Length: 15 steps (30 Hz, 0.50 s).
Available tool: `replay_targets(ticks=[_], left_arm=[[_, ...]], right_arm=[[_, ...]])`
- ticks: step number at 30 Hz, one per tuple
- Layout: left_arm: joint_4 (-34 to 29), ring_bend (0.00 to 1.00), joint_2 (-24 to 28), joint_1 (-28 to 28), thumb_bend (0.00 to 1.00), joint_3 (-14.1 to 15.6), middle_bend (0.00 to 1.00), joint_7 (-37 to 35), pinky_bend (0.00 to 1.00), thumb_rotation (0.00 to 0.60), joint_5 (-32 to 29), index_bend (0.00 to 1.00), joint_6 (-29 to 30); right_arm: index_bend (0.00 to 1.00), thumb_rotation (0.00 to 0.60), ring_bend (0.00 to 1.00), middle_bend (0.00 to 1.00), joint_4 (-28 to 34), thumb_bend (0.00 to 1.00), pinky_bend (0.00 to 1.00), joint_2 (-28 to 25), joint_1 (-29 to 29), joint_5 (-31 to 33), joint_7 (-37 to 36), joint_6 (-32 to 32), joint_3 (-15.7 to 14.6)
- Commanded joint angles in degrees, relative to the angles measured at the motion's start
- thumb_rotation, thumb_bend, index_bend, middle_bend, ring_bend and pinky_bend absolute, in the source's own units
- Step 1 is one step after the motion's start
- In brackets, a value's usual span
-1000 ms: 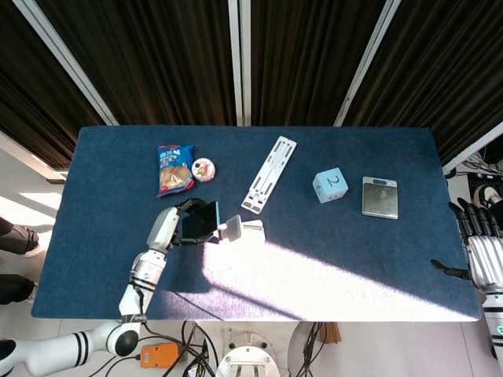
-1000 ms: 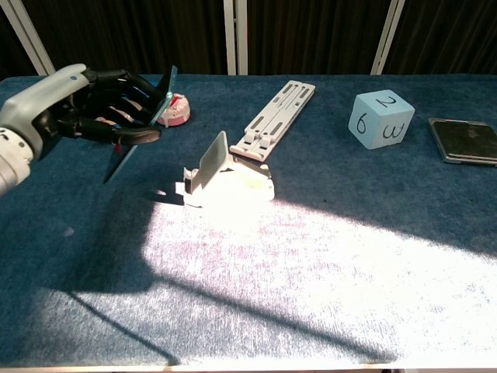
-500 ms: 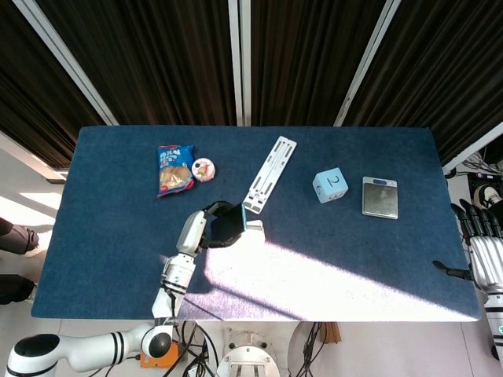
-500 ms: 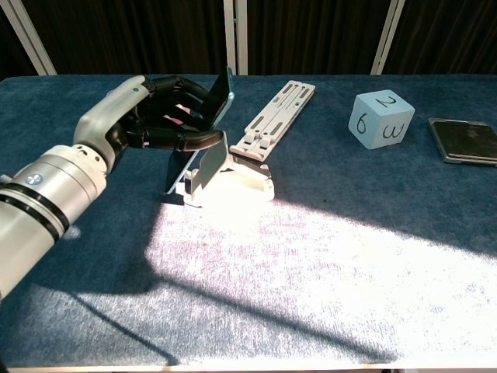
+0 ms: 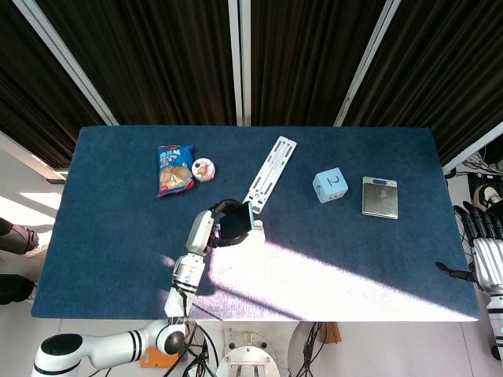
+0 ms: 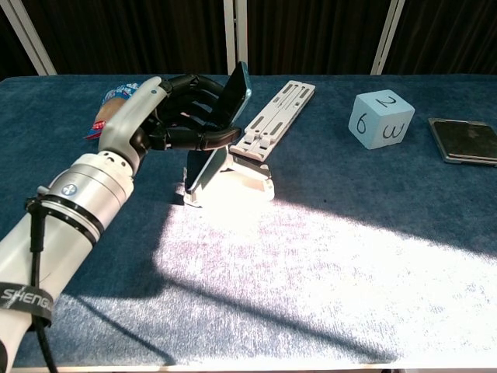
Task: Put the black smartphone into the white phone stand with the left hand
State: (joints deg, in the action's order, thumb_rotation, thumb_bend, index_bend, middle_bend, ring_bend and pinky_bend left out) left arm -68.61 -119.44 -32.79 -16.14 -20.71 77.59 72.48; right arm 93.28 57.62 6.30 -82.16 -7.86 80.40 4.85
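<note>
Black smartphone (image 6: 220, 124), a thin dark slab with a light blue rim, stood tilted with its lower end resting against the white phone stand (image 6: 233, 180) near the middle of the bench (image 5: 118, 236), a little toward the front edge. One phone and one stand showed, along with one long white slotted bracket (image 5: 268, 173) lying behind the stand, one pale blue numbered cube (image 6: 380, 119), one flat grey square device (image 5: 380, 196) toward the right edge, one snack packet (image 5: 174, 169) and one small round container (image 5: 203, 169) toward the back left. The left hand (image 6: 167, 113) reached in from the front left, forearm sloping up over the bench, its dark fingers (image 6: 203, 138) wrapped around the phone's upper part and holding it. The right hand (image 5: 487, 247) hung off the right edge, fingers spread apart and holding nothing.
</note>
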Motion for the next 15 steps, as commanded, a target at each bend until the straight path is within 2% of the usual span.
replay_targets(ticks=[1,15], left_arm=[[2.04,0.42,-1.05,-0.27,0.22,0.21,0.57,-1.56,0.51,0.600,0.55,0.52,0.05],[6.96,0.41,-3.17,-0.54,0.20,0.51,0.57,-5.21,0.50,0.600,1.00,0.52,-0.45]], right_arm=[[0.00,0.600,0.00,0.05,-0.07,0.16,0.03,0.05,-0.01,0.06,-0.06,-0.08,0.01],[0.00,0.600,0.00,0.05,-0.03,0.15,0.03,0.16,0.12,0.27,0.10,-0.42,0.18]])
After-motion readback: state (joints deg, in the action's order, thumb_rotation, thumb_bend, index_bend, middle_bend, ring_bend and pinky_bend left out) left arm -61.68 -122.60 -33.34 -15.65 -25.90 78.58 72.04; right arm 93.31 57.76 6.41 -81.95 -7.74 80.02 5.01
